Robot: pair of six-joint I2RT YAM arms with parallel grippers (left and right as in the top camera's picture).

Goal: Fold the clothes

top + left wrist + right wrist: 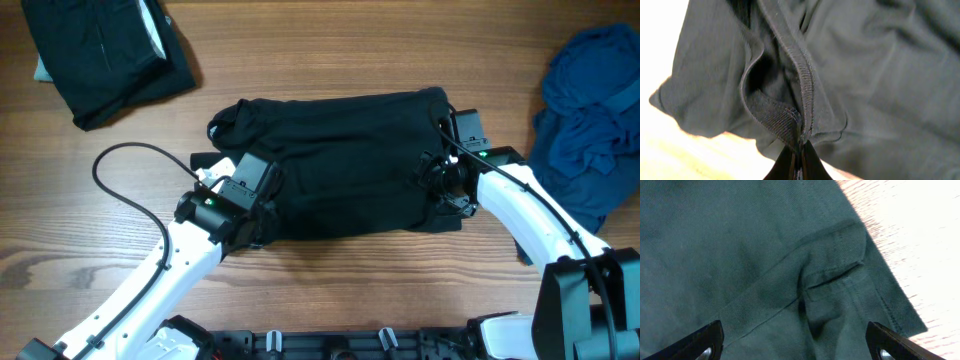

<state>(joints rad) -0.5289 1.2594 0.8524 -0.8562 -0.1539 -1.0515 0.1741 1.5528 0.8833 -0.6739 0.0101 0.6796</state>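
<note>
The black shirt [340, 165] lies spread and partly folded in the middle of the table. At the shirt's left edge, my left gripper [262, 200] is shut on the cloth. In the left wrist view its jaws [801, 147] pinch a ribbed seam [805, 85] of the shirt, which is lifted slightly off the wood. My right gripper [437, 177] sits over the shirt's right edge. In the right wrist view it [797, 345] is wide open, its fingers [710, 339] to either side of a stitched hem fold [832, 280], gripping nothing.
A folded black garment [105, 50] lies at the back left corner. A heap of dark blue clothes [590, 120] sits at the right edge. A black cable [125, 190] loops in the air left of my left arm.
</note>
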